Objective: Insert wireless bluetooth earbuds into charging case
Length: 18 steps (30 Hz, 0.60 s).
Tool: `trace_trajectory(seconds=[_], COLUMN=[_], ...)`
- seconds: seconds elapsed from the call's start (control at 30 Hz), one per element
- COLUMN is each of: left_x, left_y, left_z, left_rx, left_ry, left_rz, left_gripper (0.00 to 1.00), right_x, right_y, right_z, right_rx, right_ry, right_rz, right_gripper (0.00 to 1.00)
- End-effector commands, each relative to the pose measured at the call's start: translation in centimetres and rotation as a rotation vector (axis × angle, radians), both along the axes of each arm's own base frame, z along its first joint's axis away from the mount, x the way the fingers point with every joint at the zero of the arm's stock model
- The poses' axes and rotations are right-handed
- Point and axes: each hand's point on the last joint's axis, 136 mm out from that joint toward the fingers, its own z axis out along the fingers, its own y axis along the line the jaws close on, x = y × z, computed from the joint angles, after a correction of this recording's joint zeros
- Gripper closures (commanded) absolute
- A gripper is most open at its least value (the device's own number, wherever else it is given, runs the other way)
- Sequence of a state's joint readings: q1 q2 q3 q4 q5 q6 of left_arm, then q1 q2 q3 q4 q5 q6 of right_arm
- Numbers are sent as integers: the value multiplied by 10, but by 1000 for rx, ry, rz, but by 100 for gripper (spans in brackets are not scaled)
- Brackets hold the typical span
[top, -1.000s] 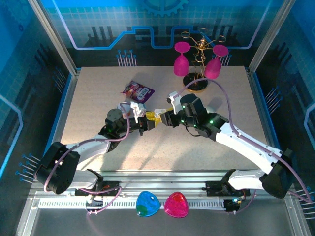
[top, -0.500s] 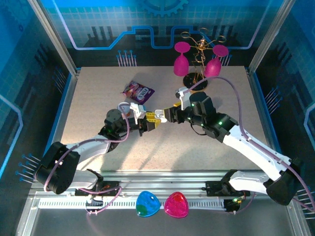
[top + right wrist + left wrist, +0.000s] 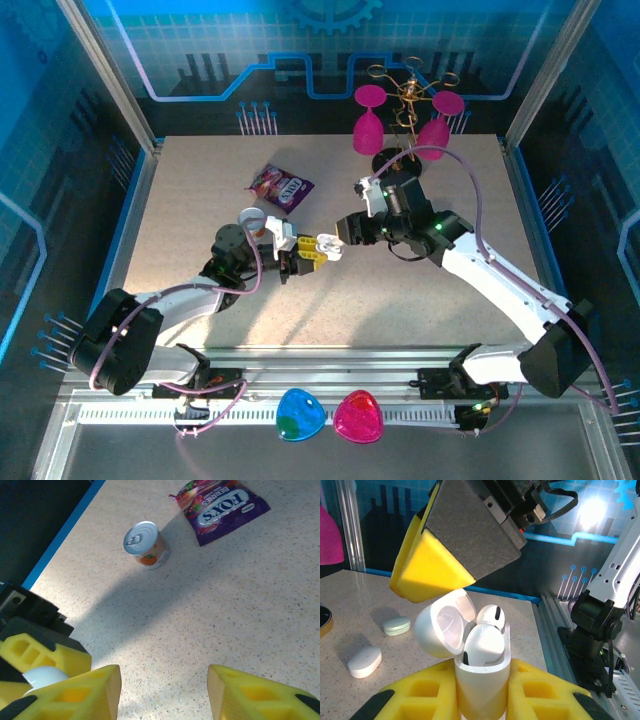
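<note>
A white charging case stands upright with its lid swung open to the left, and my left gripper is shut on its body between yellow pads. Two white earbuds sit in it, one in front and one behind, their heads above the rim. A yellow finger of my right gripper hangs just above the lid. My right gripper is open with only bare table between its pads. From above, the left gripper and the right gripper meet mid-table around the case.
A small can and a purple candy bag lie beyond the grippers. A mint pebble case and a white one rest on the table. A stand with pink glasses is at the back; blue and pink shapes lie on the front rail.
My right arm has moved only a little and is still beside the case, with its jaws now apart. The left gripper has kept its hold and shifted slightly toward the front.
</note>
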State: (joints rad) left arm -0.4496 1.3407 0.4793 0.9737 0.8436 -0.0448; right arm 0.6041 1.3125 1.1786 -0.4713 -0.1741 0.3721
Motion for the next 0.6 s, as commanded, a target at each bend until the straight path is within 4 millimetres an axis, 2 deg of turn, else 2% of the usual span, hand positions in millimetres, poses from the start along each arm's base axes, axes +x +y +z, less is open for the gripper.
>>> trace_trajectory(seconds=[0.0, 0.17, 0.4, 0.57], left_x=[-1, 6, 7, -4], left_y=[1, 2, 0, -3], left_z=[11, 12, 15, 21], left_rx=[-19, -25, -35, -46], left_ry=[-63, -37, -10, 2], left_rz=[16, 36, 19, -51], left_gripper=[78, 78, 78, 78], right_x=[-21, -35, -46, -72], right_y=[4, 1, -3, 7], right_z=[7, 8, 31, 43], right_rx=[3, -10, 37, 117], right_ry=[14, -6, -144, -270], right_rz=[124, 181, 227, 405], right_gripper=[51, 50, 50, 45])
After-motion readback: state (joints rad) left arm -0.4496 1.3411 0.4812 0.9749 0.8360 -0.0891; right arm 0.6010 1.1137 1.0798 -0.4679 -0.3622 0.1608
